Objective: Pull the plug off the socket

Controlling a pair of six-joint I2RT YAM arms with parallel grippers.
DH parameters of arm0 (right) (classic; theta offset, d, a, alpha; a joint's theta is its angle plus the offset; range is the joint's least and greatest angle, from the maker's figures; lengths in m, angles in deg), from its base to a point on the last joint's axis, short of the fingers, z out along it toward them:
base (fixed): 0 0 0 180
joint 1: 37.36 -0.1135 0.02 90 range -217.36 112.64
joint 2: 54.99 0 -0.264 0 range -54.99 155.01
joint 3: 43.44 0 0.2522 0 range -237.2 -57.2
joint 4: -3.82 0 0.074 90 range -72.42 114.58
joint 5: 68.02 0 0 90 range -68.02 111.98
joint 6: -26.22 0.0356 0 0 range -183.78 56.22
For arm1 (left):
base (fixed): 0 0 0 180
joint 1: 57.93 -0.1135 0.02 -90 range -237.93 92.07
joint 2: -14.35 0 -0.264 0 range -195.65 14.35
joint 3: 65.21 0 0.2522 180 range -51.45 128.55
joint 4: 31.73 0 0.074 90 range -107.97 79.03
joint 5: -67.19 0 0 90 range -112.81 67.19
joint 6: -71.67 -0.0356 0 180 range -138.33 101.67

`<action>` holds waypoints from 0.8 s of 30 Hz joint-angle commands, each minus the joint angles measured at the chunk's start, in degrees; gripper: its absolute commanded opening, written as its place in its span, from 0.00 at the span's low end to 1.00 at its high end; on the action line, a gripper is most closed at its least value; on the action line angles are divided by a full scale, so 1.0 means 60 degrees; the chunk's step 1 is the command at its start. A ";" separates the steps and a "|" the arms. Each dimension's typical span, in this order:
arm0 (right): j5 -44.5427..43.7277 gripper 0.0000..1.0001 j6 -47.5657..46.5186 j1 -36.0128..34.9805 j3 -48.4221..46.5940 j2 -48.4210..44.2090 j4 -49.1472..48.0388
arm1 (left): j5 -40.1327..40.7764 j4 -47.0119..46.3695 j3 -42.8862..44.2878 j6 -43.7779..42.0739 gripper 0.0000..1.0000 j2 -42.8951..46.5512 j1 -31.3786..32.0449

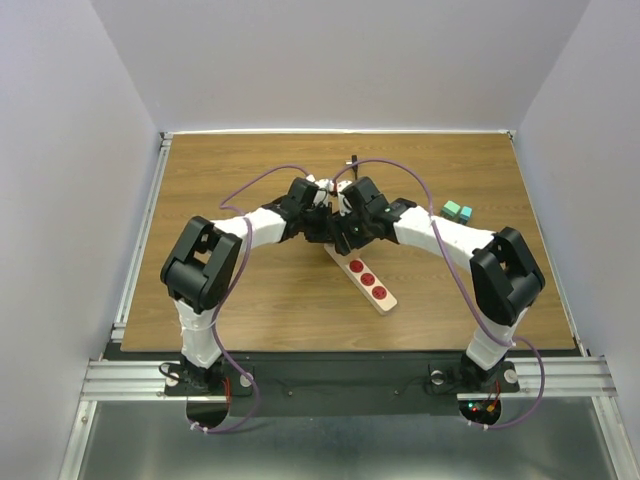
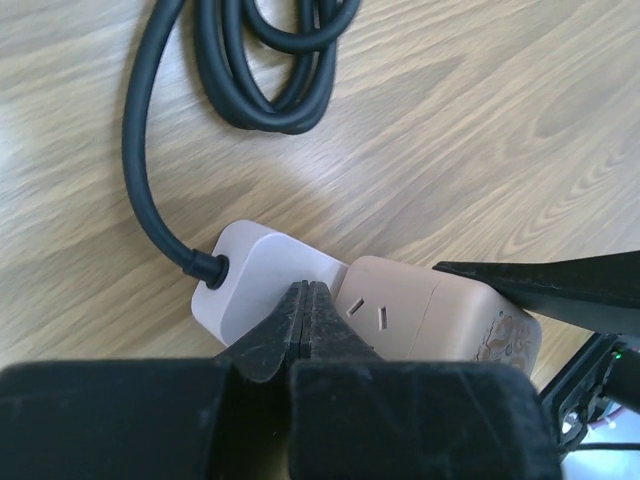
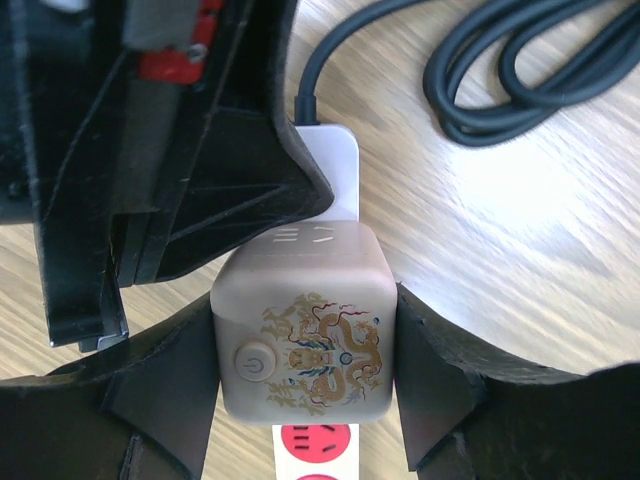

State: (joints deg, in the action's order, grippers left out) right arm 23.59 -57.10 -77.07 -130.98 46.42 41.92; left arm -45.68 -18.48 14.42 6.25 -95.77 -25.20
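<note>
One wooden worktop [image 1: 250, 300] holds one beige socket [image 1: 385, 298], lying slanted at the middle with three red outlets [image 1: 367, 279] showing. One black cord [image 2: 145, 200] loops past its far end. One cube plug [image 3: 305, 335] sits on that end. The right fingers [image 3: 440, 350] press its two sides, gripping it. The left fingers [image 2: 290, 330] are pinched together, empty, just beside it. Two teal blocks [image 1: 458, 211] lie side by side at the right.

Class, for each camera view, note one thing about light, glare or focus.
Top external: even light, soft shadows under the arms on the table. Left wrist: its own fingers are very dark, the black cord sharp. Right wrist: glare whitens the table right of the socket.
</note>
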 commanded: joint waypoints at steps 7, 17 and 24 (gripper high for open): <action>-0.1102 0.01 0.0059 -0.0033 -0.1898 -0.0685 -0.1332 | 0.0633 0.0144 -0.1866 0.0532 0.00 -0.2168 0.1883; -0.1805 0.00 -0.0190 -0.0019 -0.2219 -0.0919 -0.1303 | 0.0648 -0.0515 -0.2335 0.0825 0.00 -0.2505 0.2338; -0.2187 0.00 -0.0293 -0.0033 -0.2337 -0.1197 -0.1302 | 0.0663 -0.0544 -0.2321 0.0913 0.00 -0.2593 0.2528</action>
State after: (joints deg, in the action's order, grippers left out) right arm 14.52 -60.20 -76.39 -134.69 46.55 54.16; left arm -43.28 -43.23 7.03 13.46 -98.70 -19.91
